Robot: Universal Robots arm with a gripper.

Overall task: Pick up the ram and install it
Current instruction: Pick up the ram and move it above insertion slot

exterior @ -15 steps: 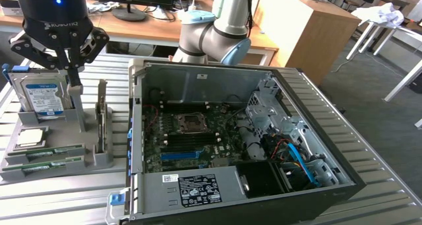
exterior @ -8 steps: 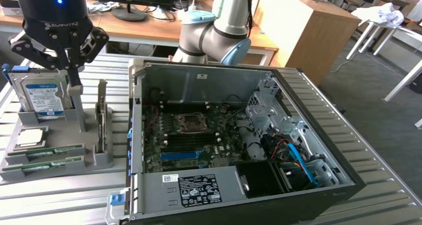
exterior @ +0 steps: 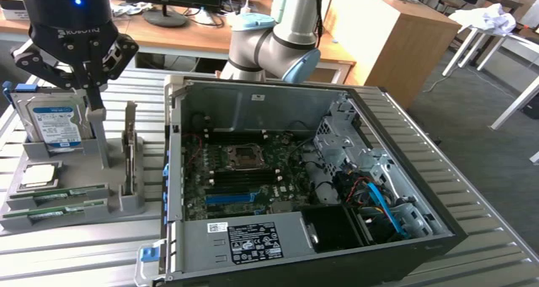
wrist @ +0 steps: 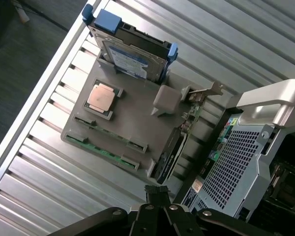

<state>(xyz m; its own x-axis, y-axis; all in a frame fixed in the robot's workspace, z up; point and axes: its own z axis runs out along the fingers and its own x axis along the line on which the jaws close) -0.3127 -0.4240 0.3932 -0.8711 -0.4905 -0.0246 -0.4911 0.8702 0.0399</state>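
Item: thin green circuit-board ram stick point(exterior: 60, 194), lying slotted in our grey plastic holder tray point(exterior: 130, 204). Black gripper point(exterior: 93, 108) above it, fingers shut, empty. Risk, we judge: shut fingers strike rather than straddle; upright silver hard drive point(exterior: 55, 120) crowds them.

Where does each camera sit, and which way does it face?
Exterior view: off the arm, high up, looking down on the open computer case and the tray; the arm shows behind the case, and the end effector over the tray.
Wrist view: on the wrist, looking down past the shut end effector at the tray.
Shared: tray, hard drive, ram, computer case.
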